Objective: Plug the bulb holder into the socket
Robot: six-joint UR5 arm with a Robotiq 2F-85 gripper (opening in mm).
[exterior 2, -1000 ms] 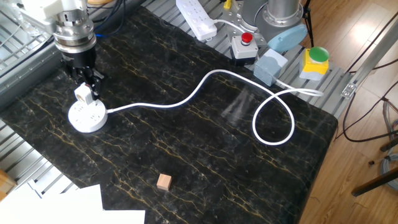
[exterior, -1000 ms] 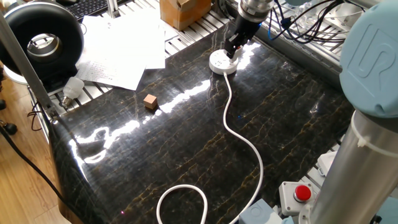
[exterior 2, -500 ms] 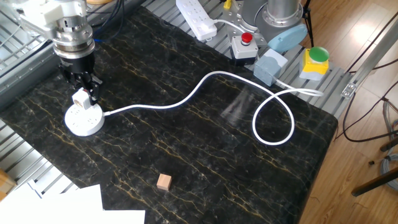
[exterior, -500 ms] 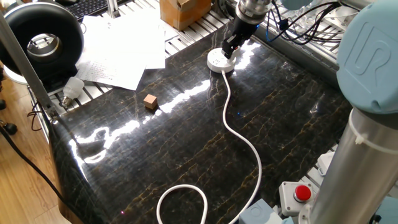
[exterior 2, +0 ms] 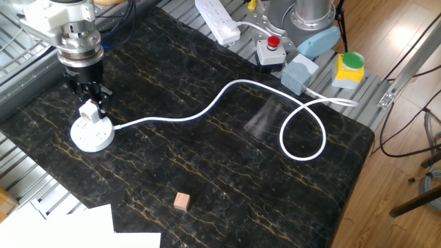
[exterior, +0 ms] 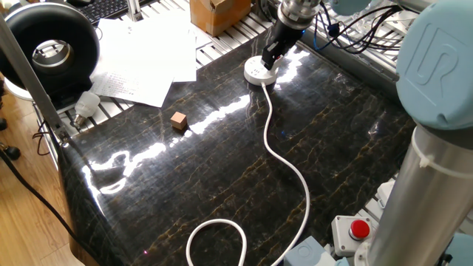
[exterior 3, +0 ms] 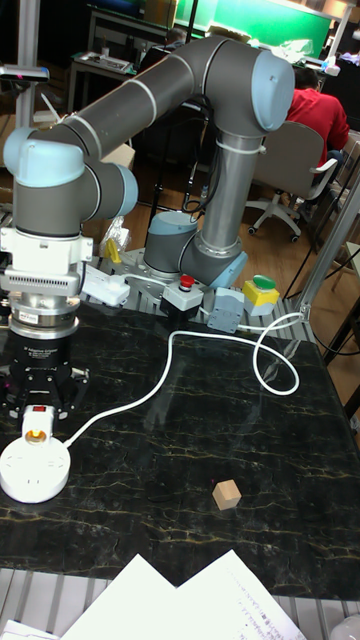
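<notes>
The socket [exterior 2: 91,134], a round white puck with a long white cord [exterior 2: 207,110], lies near the table's far left corner, also seen as the socket [exterior: 259,72] and the socket [exterior 3: 35,473]. My gripper [exterior 2: 88,105] points down at a slight tilt over it, shut on the bulb holder [exterior 2: 88,113]. In the tall view the bulb holder [exterior 3: 37,425] is a small white block with a red patch, held in the gripper [exterior 3: 38,412]. Its lower end meets the socket's top. Whether it is seated I cannot tell. In one fixed view the gripper [exterior: 270,56] hides part of the holder.
A small brown wooden cube [exterior 2: 181,201] sits toward the front edge. A white power strip [exterior 2: 217,19] and a red button box [exterior 2: 270,49] lie beyond the table's back edge. Loose papers [exterior: 140,59], a light bulb [exterior: 86,103] and a cardboard box [exterior: 218,13] are off the mat.
The gripper, still holding the bulb holder, has shifted a little toward the table's corner. The socket has slid along with it, and its cord end followed.
</notes>
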